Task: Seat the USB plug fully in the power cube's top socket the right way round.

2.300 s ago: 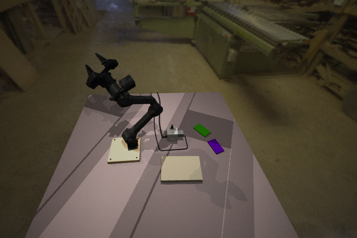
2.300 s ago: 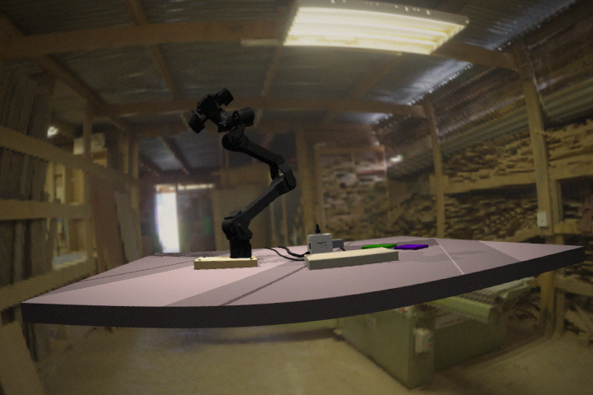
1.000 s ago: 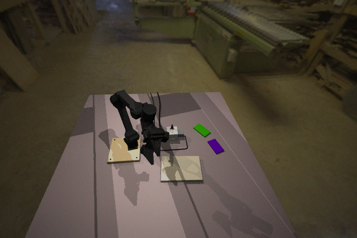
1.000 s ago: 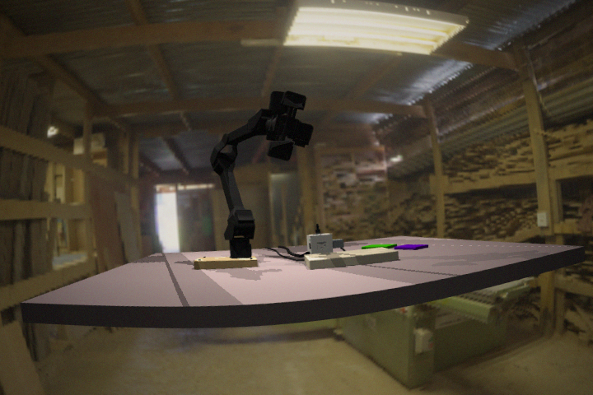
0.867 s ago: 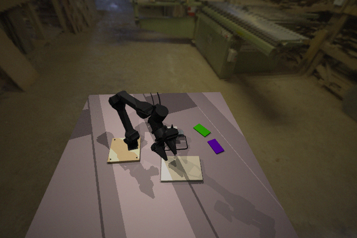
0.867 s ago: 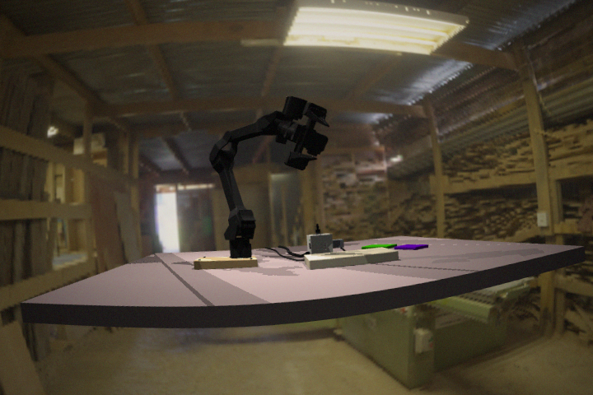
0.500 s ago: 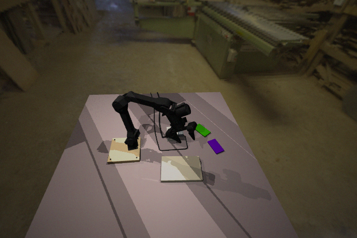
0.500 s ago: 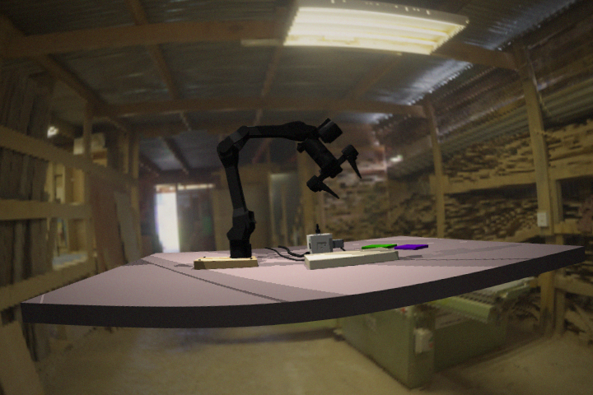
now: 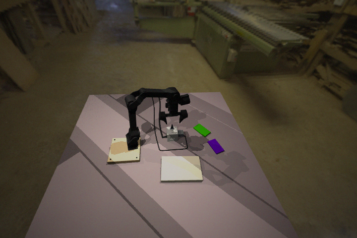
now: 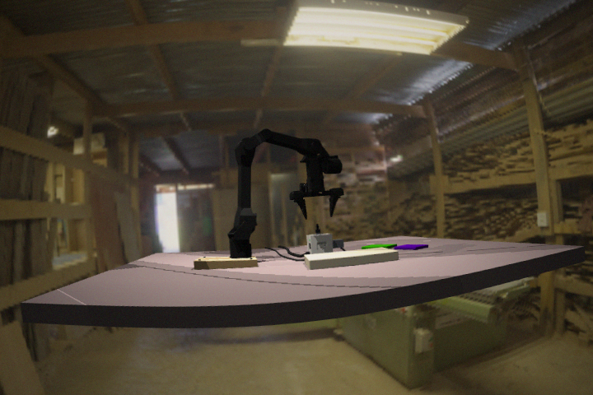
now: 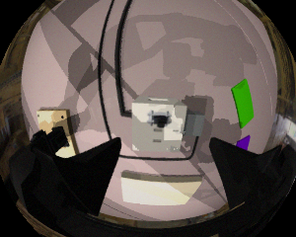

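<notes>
So, going left to right on the pale purple tabletop (image 9: 80,202): black arm on its wooden base plate (image 9: 123,151), wide-open empty black claw (image 9: 173,117) hanging over the small black USB plug (image 9: 171,128) sticking up from the grey power cube (image 9: 172,134), then flat green (image 9: 202,130) and purple (image 9: 215,146) rectangular tiles.

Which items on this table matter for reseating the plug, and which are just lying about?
Job: USB plug, power cube, open gripper above them.
Lying about: green card, purple card, pale board, black cable.
</notes>
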{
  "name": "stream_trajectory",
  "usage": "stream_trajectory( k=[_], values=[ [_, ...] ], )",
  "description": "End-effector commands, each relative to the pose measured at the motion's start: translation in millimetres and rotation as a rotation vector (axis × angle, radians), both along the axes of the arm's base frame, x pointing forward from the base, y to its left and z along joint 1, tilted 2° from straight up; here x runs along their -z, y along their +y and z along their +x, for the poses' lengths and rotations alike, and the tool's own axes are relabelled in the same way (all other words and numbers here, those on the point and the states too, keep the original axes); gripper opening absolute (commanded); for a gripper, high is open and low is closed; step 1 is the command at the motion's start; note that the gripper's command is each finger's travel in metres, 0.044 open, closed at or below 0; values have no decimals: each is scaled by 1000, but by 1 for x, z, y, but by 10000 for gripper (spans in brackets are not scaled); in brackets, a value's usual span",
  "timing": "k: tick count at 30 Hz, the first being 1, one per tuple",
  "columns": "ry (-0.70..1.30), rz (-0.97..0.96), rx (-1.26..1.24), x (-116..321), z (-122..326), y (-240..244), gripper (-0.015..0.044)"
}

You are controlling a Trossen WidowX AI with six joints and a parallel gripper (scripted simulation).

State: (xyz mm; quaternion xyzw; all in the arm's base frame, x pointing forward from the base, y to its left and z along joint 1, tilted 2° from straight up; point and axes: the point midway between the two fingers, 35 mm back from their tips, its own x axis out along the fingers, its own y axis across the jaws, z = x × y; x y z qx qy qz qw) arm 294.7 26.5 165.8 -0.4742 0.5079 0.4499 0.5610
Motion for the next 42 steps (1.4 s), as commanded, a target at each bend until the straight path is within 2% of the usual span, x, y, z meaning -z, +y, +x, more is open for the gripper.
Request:
stream_trajectory(
  k=[1,38,42],
  values=[
    [21,9,-8,-2,-3,8,440],
    [21,10,-8,28,-1,10,440],
    [21,6,-10,26,-2,10,335]
  ],
)
